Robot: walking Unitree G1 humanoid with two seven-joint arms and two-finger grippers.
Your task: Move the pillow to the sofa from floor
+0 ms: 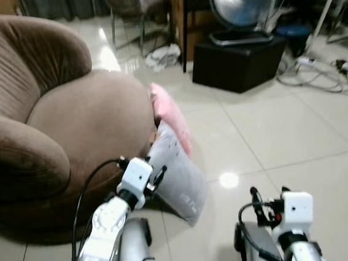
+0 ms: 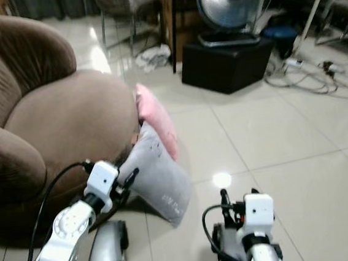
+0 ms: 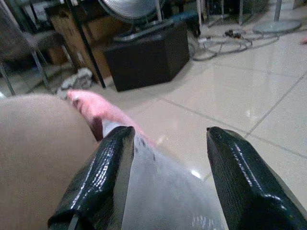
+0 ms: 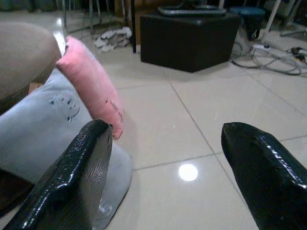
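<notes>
The grey pillow (image 1: pixel 180 182) leaned against the sofa (image 1: pixel 51 136); the left claw (image 3: pixel 165 179) straddled it, wide; the right claw (image 4: pixel 165 179) gaped wide nearby.

Count of things by the sofa
Two pillows, one grey (image 1: pixel 180 179) and one pink (image 1: pixel 171 118); one sofa (image 1: pixel 50 130); one fan (image 1: pixel 245 3); one black box (image 1: pixel 238 62).

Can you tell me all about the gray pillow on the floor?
The gray pillow is soft-looking cloth with a small dark drawing near its top and faint pale lettering near its bottom corner. It stands tilted on the shiny tiled floor, leaning against the front of the brown sofa. A pink pillow leans right behind it, touching it. The left gripper is open, one finger on each side of the pillow's top edge, not yet closed on it.
</notes>
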